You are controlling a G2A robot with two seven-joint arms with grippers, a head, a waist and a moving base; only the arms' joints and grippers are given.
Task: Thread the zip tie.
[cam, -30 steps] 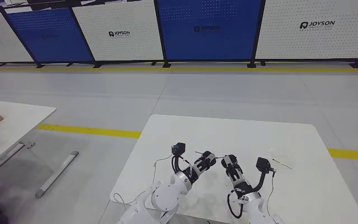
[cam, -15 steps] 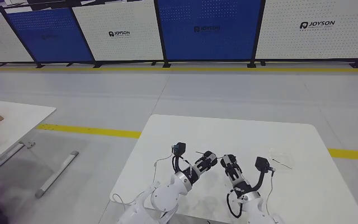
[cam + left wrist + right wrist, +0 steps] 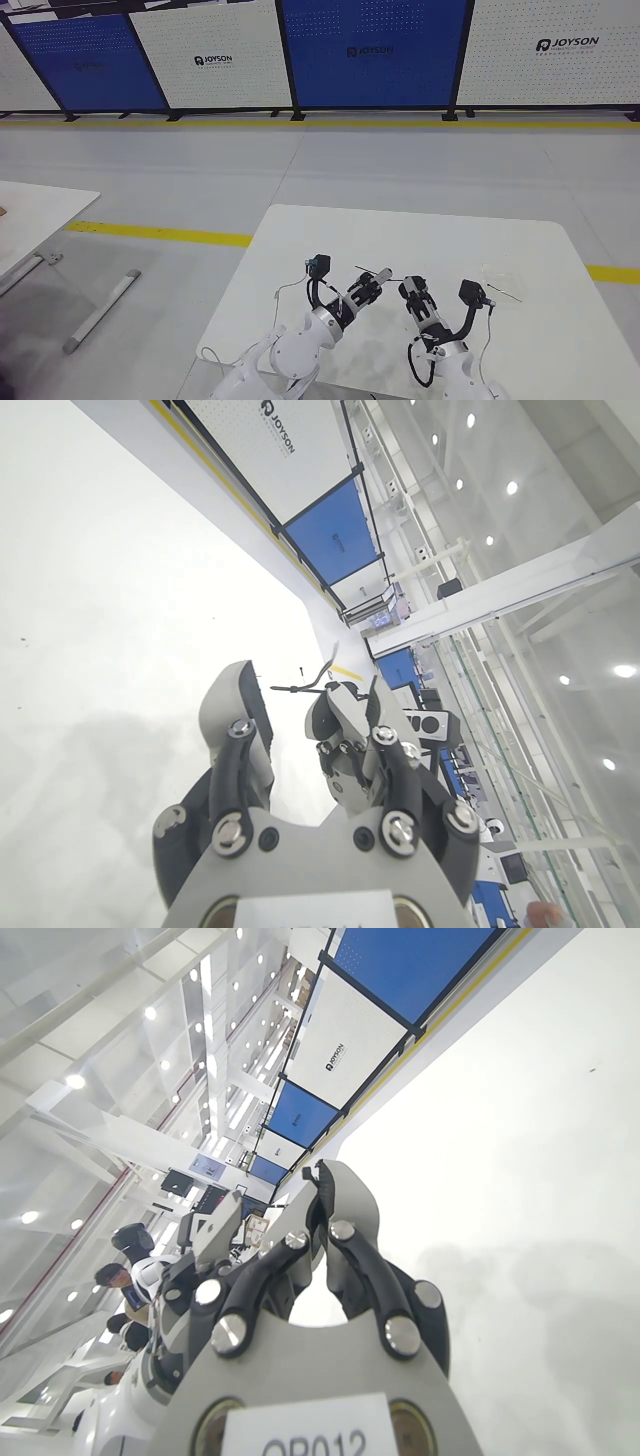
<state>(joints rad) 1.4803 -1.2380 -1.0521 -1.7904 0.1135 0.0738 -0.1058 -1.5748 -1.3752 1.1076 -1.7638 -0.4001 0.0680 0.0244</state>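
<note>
The zip tie [image 3: 362, 269] is a thin black strap held above the white table [image 3: 420, 235], near its front edge. My right gripper [image 3: 317, 1173] is shut on the zip tie [image 3: 306, 1172], of which a short black end sticks out past the fingertips. In the left wrist view the zip tie [image 3: 292, 688] juts from the right gripper [image 3: 332, 700], its free end curving away. My left gripper [image 3: 310, 680] stands open around that spot, one finger on each side of the right gripper's tip. From above, the left gripper [image 3: 378, 280] and the right gripper [image 3: 408, 287] are tip to tip.
A clear bag with spare ties [image 3: 500, 278] lies on the table to the right of the arms. The far half of the table is bare. Another white table [image 3: 40, 215] stands off to the left across the floor.
The left gripper's tip has shifted a little toward the right gripper, and the strap now spans the gap between them. The right gripper has edged slightly to the right.
</note>
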